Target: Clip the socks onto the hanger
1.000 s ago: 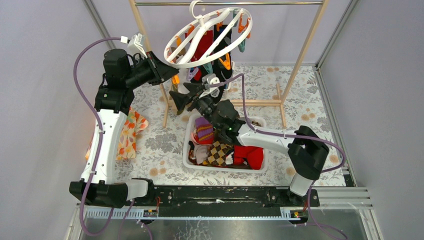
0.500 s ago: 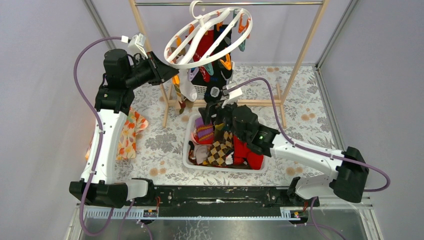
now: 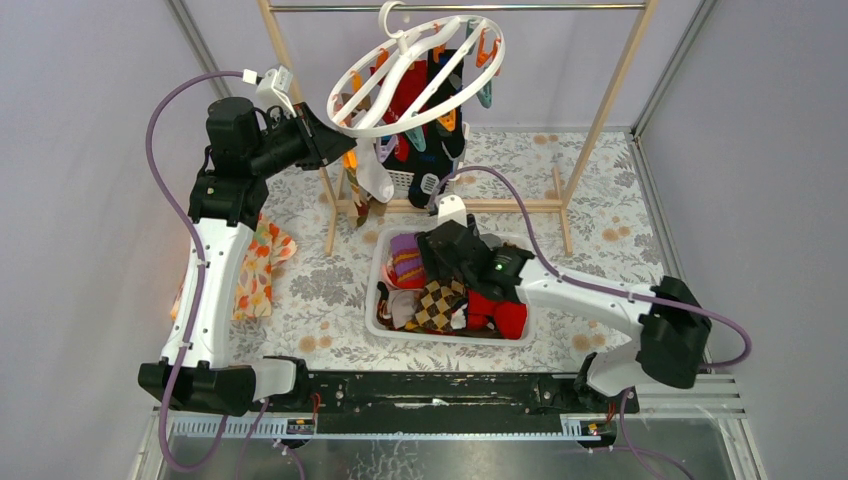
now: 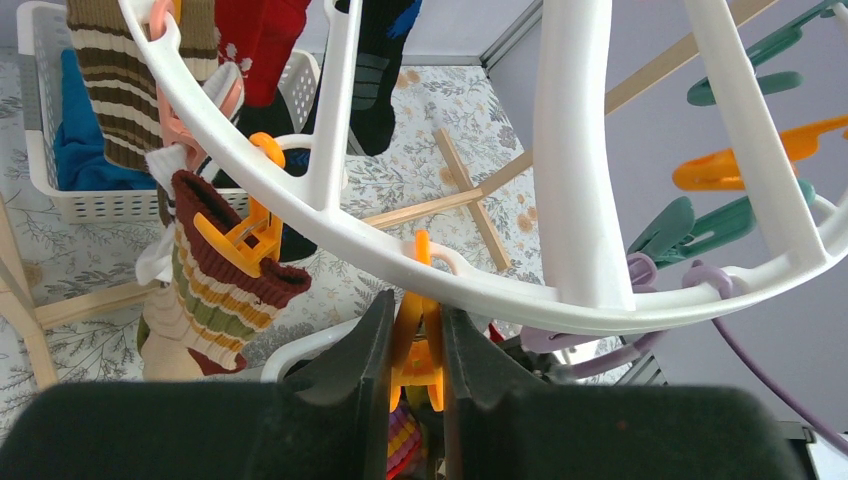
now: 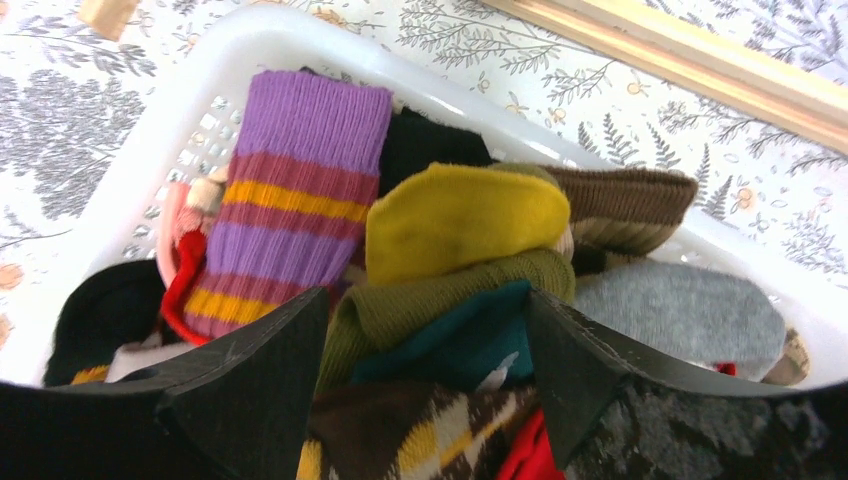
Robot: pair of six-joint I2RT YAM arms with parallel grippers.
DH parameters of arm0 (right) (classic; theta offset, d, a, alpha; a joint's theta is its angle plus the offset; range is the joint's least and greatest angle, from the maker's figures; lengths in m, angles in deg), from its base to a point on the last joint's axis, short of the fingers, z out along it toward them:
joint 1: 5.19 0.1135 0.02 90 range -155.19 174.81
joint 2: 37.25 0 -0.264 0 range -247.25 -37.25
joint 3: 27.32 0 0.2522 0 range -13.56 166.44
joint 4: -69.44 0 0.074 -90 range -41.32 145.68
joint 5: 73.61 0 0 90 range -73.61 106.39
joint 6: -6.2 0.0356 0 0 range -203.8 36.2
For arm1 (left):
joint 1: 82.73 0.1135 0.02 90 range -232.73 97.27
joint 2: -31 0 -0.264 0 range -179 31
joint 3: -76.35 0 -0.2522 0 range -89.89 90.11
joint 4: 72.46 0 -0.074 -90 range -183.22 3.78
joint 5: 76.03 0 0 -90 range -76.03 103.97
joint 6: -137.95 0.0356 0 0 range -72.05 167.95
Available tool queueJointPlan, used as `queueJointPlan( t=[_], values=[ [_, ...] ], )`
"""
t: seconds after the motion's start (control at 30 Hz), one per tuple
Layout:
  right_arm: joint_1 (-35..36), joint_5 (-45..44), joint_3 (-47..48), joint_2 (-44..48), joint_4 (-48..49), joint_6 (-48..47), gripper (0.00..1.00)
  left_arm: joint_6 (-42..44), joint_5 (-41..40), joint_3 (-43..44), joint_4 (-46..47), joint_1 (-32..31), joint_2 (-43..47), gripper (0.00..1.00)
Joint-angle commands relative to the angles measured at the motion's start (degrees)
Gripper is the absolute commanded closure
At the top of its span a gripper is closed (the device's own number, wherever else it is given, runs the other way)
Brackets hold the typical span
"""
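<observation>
The white oval hanger (image 3: 415, 75) hangs from the rod with several socks clipped to it. My left gripper (image 4: 418, 335) is shut on an orange clip (image 4: 425, 350) under the hanger's ring (image 4: 560, 200). A brown striped sock (image 4: 225, 280) hangs from the clip beside it. My right gripper (image 5: 425, 340) is open and empty, low over the white basket (image 5: 130, 170) of socks. Its fingers straddle a teal sock (image 5: 460, 340) and an olive sock (image 5: 420, 295). A purple striped sock (image 5: 280, 200), a yellow sock (image 5: 460, 215), a grey sock (image 5: 680, 310) and a brown argyle sock (image 5: 400, 430) lie around them.
The wooden-framed rack (image 3: 610, 95) stands at the back on the floral cloth. A second white basket (image 4: 40, 120) holds a blue item. An orange-flowered cloth (image 3: 262, 265) lies by the left arm. Spare teal and orange clips (image 4: 740, 170) dangle at the right.
My right arm has drawn back from the hanger and come down over the sock basket, its gripper open. My left gripper has stayed on the orange clip.
</observation>
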Motion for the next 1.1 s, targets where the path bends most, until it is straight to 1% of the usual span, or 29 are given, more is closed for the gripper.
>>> queueJointPlan(
  t=[0.0,0.2,0.27,0.3,0.33,0.47,0.53,0.6,0.63,0.83,1.0,1.07],
  values=[
    [0.0,-6.0,6.8,-3.9,-1.4,-4.2,0.23,0.9,0.6,0.4,-0.6,-0.1,0.2,0.99],
    [0.0,-11.1,9.5,-7.1,-1.7,-5.1,0.24,0.5,1.1,0.7,-0.1,-0.1,-0.1,0.99],
    [0.0,-11.5,9.7,-7.7,-1.1,-5.6,0.26,0.3,1.3,0.6,0.0,-0.1,-0.2,0.99],
    [0.0,-11.6,9.8,-7.9,-0.8,-5.6,0.29,0.2,1.3,0.6,0.1,0.0,-0.3,0.99],
    [0.0,-11.5,9.9,-8.3,-0.5,-5.7,0.34,0.2,1.3,0.6,0.1,-0.1,-0.3,0.99],
    [0.0,-10.0,10.7,-9.5,0.5,-5.9,0.61,0.3,1.9,-0.6,0.6,-0.1,-0.1,0.99],
    [0.0,-8.5,11.8,-9.8,0.7,-5.3,0.82,0.4,2.4,-0.8,0.6,-0.1,-0.4,0.99],
    [0.0,-6.6,13.5,-9.5,0.8,-5.0,0.98,0.2,2.6,-0.5,0.7,-0.1,-1.0,0.99],
    [0.1,-5.8,14.2,-9.1,1.0,-4.9,1.00,0.1,2.7,0.0,0.5,-0.1,-1.4,0.99],
    [0.3,0.3,16.7,-3.2,3.7,-5.8,1.00,1.4,1.5,0.8,-0.5,0.0,-1.2,0.99],
    [0.9,8.1,15.9,3.0,8.1,-5.3,1.00,1.8,0.9,0.5,-1.3,0.0,-0.9,1.00],
    [1.2,10.7,15.9,4.7,8.2,-4.7,1.00,2.1,0.5,0.5,-1.5,0.0,-0.7,1.00]
  ],
)
